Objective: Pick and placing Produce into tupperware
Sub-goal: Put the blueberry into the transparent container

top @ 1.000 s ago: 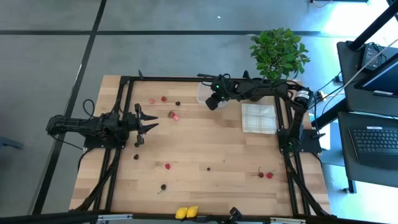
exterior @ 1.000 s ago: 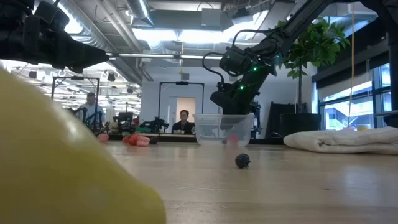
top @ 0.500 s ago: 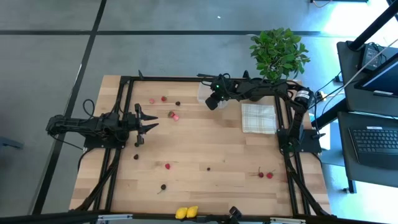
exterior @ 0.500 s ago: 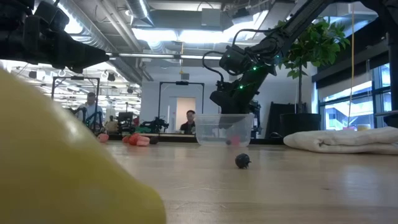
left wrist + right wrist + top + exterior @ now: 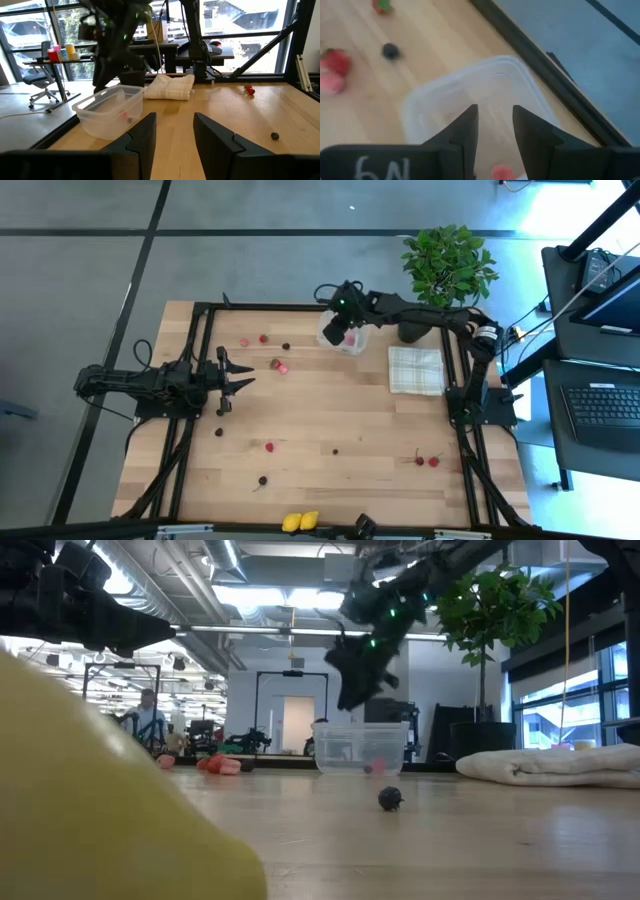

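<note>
Your right gripper (image 5: 338,320), fingers slightly parted and empty, hangs over the clear plastic tupperware (image 5: 342,337) near the table's far edge; the nearest red berries (image 5: 279,366) lie leftward, closer to your idle, part-open left gripper (image 5: 238,374)

We found one marking only: pale handwritten characters on the dark body of the right gripper (image 5: 492,132), seen in the right wrist view. As shown they looked like "6N"; we could not settle their proper orientation or meaning. We read no other text, label, brand or sign.
</note>
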